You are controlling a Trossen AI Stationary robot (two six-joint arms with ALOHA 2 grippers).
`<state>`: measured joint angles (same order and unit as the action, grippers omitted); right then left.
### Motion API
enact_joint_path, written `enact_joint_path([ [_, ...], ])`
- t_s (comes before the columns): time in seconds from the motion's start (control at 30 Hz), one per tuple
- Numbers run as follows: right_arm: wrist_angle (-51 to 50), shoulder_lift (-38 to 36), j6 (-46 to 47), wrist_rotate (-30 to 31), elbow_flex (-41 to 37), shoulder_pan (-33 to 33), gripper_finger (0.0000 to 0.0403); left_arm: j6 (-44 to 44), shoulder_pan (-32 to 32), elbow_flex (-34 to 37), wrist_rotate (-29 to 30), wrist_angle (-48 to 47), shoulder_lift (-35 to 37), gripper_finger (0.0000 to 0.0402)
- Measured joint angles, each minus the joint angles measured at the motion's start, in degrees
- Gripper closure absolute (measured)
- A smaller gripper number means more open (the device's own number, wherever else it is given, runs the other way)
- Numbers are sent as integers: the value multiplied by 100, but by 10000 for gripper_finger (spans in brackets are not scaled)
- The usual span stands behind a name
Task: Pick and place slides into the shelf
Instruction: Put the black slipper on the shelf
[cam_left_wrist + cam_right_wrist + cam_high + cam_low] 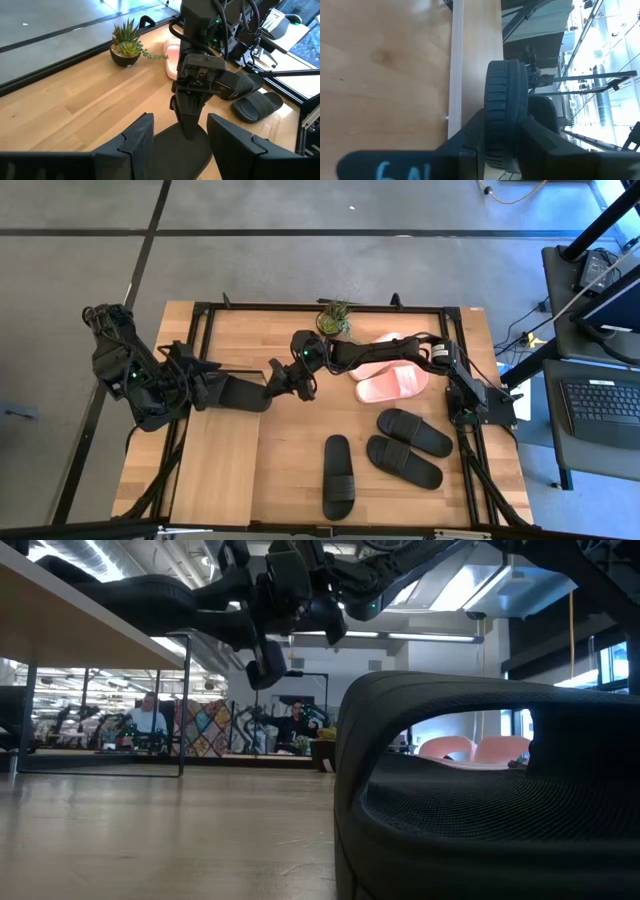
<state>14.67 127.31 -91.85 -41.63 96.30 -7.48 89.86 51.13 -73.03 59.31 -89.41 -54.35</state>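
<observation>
One black slide (242, 393) hangs in the air between my two grippers, sloping down to the right, over the shelf's right edge. My right gripper (277, 380) reaches in from the table's right and is shut on the slide's right end. My left gripper (180, 145), coming from the left, has its fingers on either side of the other end. The shelf (215, 465) is a light-wood plank along the table's left side; it also shows in the low view (80, 610) and the right wrist view (475, 50). Three black slides (338, 477) (403, 461) (414, 431) and two pink ones (390, 375) lie flat on the table. My left gripper has the slide's left end (175, 150) between its two fingers (135, 145), coming level from the table's left. My right gripper pinches the slide's right end (505, 115) across the thickness of the sole, one finger (470, 145) on each face, coming level from the right. The slide is lifted clear.
A potted plant (335, 320) stands near the table's far edge. In the low view a black slide (480, 790) fills the foreground, and people sit far off in the room behind. Bare tabletop lies between the shelf and the slides.
</observation>
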Motion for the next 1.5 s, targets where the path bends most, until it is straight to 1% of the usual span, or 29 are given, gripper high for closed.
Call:
enact_joint_path([
  [0.1,-21,0,45,-1,1,-14,318,0,0,0,0,0,0,227],
  [0.3,18,0,732,-3,1,-29,314,-9,1,0,0,-1,0,227],
  [0.37,21,0,828,-1,1,-29,314,-45,2,0,-2,-2,0,227],
  [0.8,13,-2,740,111,1,-44,311,-50,0,0,-2,-2,0,227],
  [1.37,59,-11,734,139,3,-58,230,-55,1,0,-4,-13,0,227],
  [1.5,57,-11,607,494,3,-56,210,-55,2,0,-7,-13,0,227],
])
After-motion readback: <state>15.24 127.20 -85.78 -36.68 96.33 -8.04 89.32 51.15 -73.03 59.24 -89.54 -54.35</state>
